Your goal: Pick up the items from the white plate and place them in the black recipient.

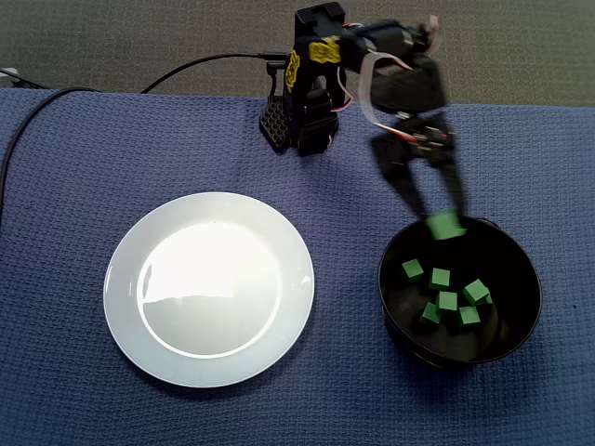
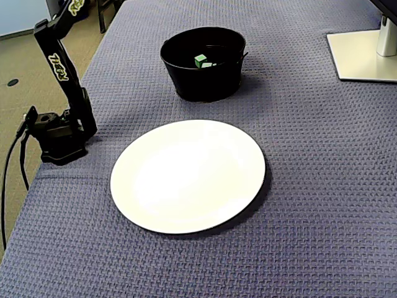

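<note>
In a fixed view I see the white plate (image 1: 209,288) lower left on the blue cloth (image 1: 74,186). Right of it, the gripper (image 1: 435,212) hangs over the upper rim of the black bowl (image 1: 521,269), jaws closed on a blurred green cube (image 1: 446,226) at the tips. Seven green cubes (image 1: 447,301) lie in the bowl, lower right.

The cloth (image 1: 74,186) is blue-grey with a fine waffle weave all over. The plate (image 1: 209,288) is plain glossy white, the bowl (image 2: 201,84) is solid black, and the cubes (image 1: 440,278) are bright green. The arm (image 1: 311,93) is black with yellow markings and a white cable, and the floor (image 1: 139,37) is dull speckled grey
</note>
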Robot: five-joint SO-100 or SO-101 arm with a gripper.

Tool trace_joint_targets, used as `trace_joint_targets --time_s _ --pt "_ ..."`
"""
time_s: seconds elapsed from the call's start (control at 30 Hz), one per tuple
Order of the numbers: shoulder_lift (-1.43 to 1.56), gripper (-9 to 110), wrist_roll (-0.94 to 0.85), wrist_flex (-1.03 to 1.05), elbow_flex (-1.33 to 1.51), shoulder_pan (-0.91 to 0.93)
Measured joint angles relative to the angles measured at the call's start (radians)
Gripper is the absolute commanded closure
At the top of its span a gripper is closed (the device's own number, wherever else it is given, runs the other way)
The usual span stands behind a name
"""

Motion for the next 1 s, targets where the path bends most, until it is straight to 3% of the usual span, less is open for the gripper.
trace_joint_targets --time_s 0.2,0.47,0.5,0.57,0.67,1.0 --pt "-0.112 102 -0.064 -0.091 0.187 -0.120" --pt "-0.284 102 -0.066 -0.236 0.333 -0.110" --pt "-0.293 101 -0.066 -0.242 0.342 -0.107" --pt "-0.308 86 -0.067 -0.245 0.353 -0.104" --pt "-0.325 74 -0.067 -0.245 0.370 -0.104" --pt "-0.198 74 -0.071 -0.048 0.341 -0.106"
